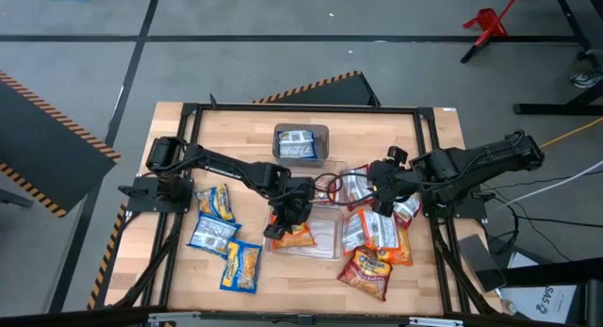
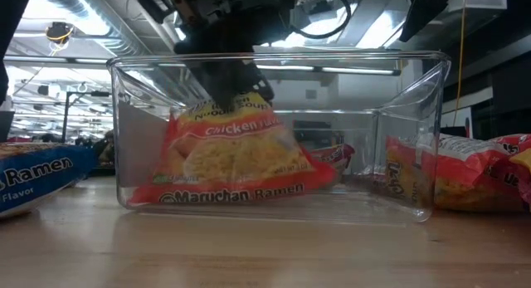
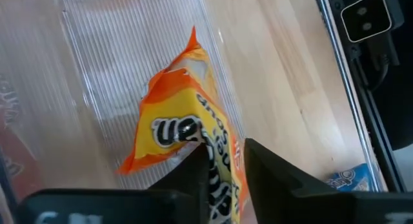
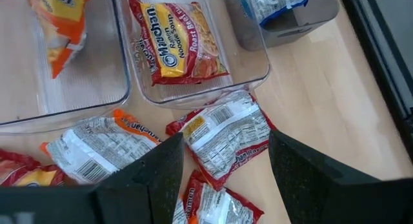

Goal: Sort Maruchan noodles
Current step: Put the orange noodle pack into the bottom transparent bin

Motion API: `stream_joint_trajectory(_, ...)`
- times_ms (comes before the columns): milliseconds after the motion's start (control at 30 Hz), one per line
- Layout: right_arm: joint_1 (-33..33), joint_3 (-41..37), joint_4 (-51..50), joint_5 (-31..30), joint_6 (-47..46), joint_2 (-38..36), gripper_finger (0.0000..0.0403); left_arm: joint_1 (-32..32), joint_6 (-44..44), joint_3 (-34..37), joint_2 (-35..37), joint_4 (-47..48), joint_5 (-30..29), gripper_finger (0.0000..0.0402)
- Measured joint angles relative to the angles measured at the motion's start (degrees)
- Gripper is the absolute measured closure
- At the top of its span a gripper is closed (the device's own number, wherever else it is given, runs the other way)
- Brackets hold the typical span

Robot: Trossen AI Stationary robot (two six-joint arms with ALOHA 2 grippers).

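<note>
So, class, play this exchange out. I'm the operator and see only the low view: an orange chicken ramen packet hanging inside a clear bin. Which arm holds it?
Observer: The left hand, shut on the orange chicken packet.
Operator: Where is the right hand?
Observer: The right hand is open over a red-and-silver packet on the table beside the clear bins.
Operator: Any blue ones sorted?
Observer: One blue packet lies in a grey bin beyond them.

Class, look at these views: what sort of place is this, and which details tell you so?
Probably a robotics lab or workshop: hazard-striped floor mats, a wooden table in a black frame, and ceiling strip lights over an open room behind the clear bin.
</note>
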State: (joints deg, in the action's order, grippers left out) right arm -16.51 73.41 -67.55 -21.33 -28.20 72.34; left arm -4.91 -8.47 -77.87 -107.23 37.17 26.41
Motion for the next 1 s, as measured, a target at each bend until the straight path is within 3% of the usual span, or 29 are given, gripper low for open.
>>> stream_joint_trajectory(200, 0.0, 0.0, 0.0, 0.0, 0.1, 0.0, 0.0191, 0.0, 0.8, 0.0, 3.3, 2.1, -3.3, 0.0274)
stream_joint_trajectory(433, 0.0, 0.0, 0.0, -0.1, 0.2, 0.0, 0.0191, -0.5, 2.4, 0.0, 10.6, 0.7, -17.9, 0.0266)
stream_joint_trajectory(567, 0.0, 0.0, 0.0, -0.1, 0.2, 0.0, 0.0191, -2.5, 0.4, -0.1, 11.1, -2.3, -19.7, 0.0293)
stream_joint_trajectory(700, 0.0, 0.0, 0.0, -0.1, 0.2, 0.0, 0.0191, -4.4, -1.0, -0.1, 7.5, -1.6, -20.1, 0.0349)
stream_joint_trajectory(800, 0.0, 0.0, 0.0, -0.1, 0.2, 0.0, 0.0191, -5.1, -1.1, 0.0, 4.8, -2.1, -24.5, 0.0391)
stream_joint_trajectory(900, 0.0, 0.0, 0.0, -0.1, 0.2, 0.0, 0.0191, -5.4, -1.1, 0.0, 2.8, -2.2, -29.8, 0.0394)
stream_joint_trajectory(1000, 0.0, 0.0, 0.0, -0.1, 0.2, 0.0, 0.0191, -5.4, -1.1, 0.0, 1.3, -1.9, -29.5, 0.0396)
